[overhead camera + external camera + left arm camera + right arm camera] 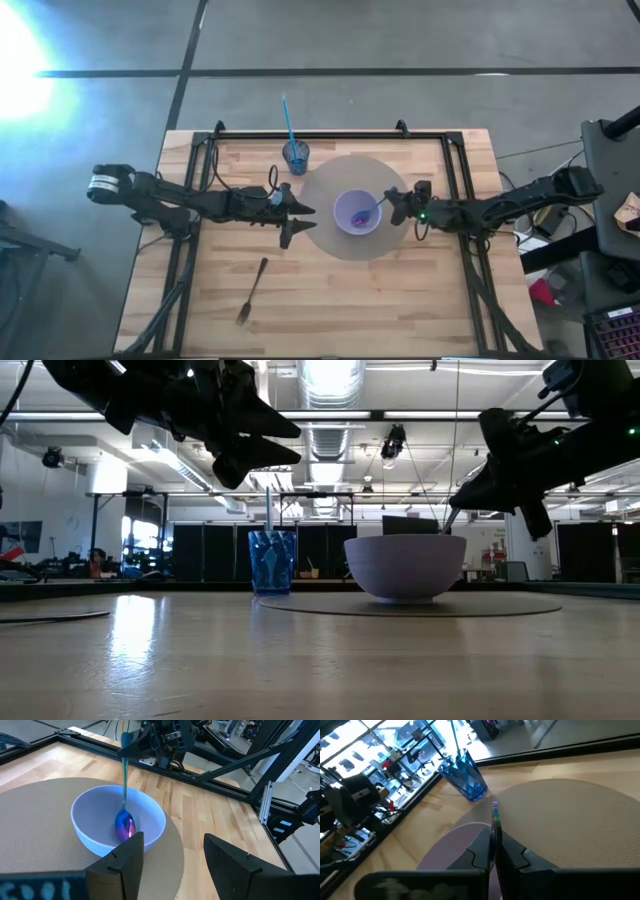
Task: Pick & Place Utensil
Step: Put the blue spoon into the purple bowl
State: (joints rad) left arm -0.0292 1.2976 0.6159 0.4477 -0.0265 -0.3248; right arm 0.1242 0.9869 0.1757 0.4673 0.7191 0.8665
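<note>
I'm mid-placement: my right gripper [394, 203], fingers clamped on the spoon [124, 820], lowers it into the centre-frame bowl [357, 212]; next I release, left gripper [296, 220] waiting apart.

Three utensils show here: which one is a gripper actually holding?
The iridescent purple spoon, clamped by the right gripper, its head down in the lavender bowl. The dark fork lies untouched; the blue straw stands in the blue cup.
</note>
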